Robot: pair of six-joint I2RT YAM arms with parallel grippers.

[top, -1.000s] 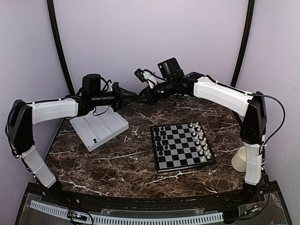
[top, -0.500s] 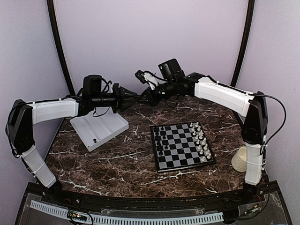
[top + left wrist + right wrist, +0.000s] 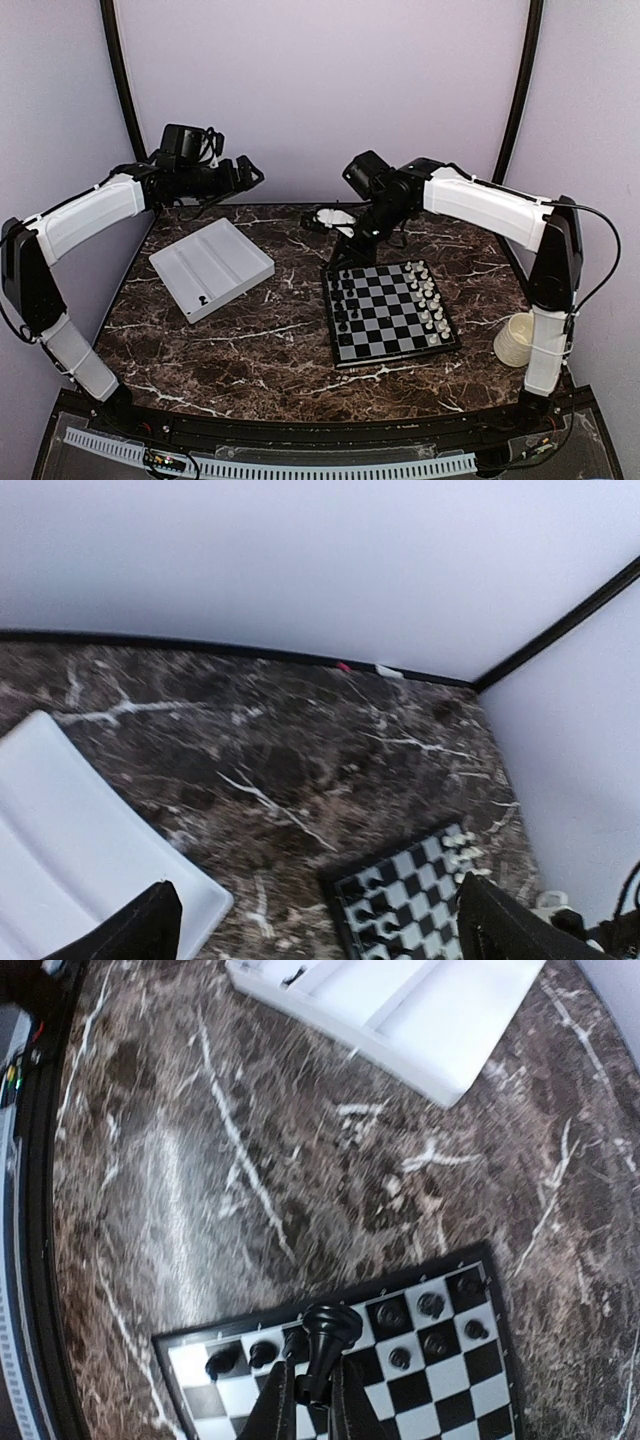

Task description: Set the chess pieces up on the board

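My right gripper (image 3: 310,1400) is shut on a black chess piece (image 3: 330,1332), held by its head with the wide base pointing away from the fingers. In the top view this gripper (image 3: 347,252) hangs over the far left corner of the board (image 3: 385,305). Black chess pieces (image 3: 345,295) fill the board's left files and white ones (image 3: 428,300) the right files. My left gripper (image 3: 250,172) is raised high at the back left, open and empty. Its wide-apart fingertips (image 3: 150,930) frame the board (image 3: 401,864) far below.
A white three-compartment tray (image 3: 225,255) lies left of the board with one small black piece (image 3: 203,298) near its front corner. A pale cup (image 3: 517,340) stands at the right edge by the right arm's base. The flat wall rises close behind the table.
The two grippers were tip to tip above the back of the table. The left one has opened and drawn back up and left. The right one has come down over the board with the piece.
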